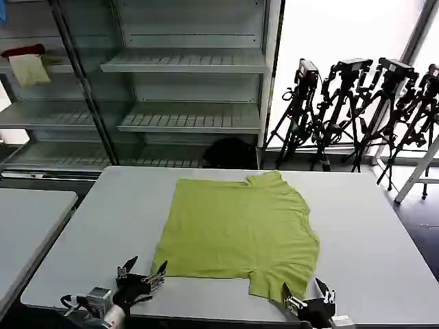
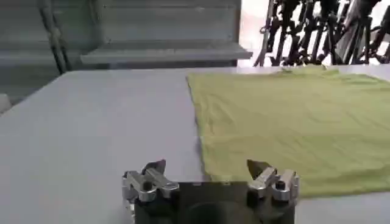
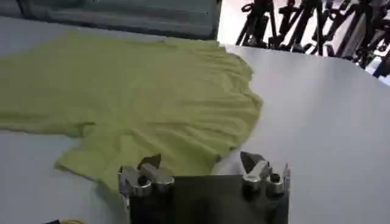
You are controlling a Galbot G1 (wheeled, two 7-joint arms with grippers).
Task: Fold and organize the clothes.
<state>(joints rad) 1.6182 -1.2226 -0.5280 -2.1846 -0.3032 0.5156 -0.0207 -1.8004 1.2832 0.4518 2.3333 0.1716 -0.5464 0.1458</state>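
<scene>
My left gripper (image 1: 142, 270) hangs low over the near edge of the pale grey tabletop (image 1: 370, 233) with its fingers spread and nothing between them, just beside the near left corner of the shirt's hem. My right gripper (image 1: 306, 293) is likewise spread and empty, at the near sleeve, its tips right by the fabric. The plain lime-green short-sleeved T-shirt of thin soft cloth (image 1: 240, 229) lies flat in the middle of the table, its collar toward my right, one sleeve pointing at me.
</scene>
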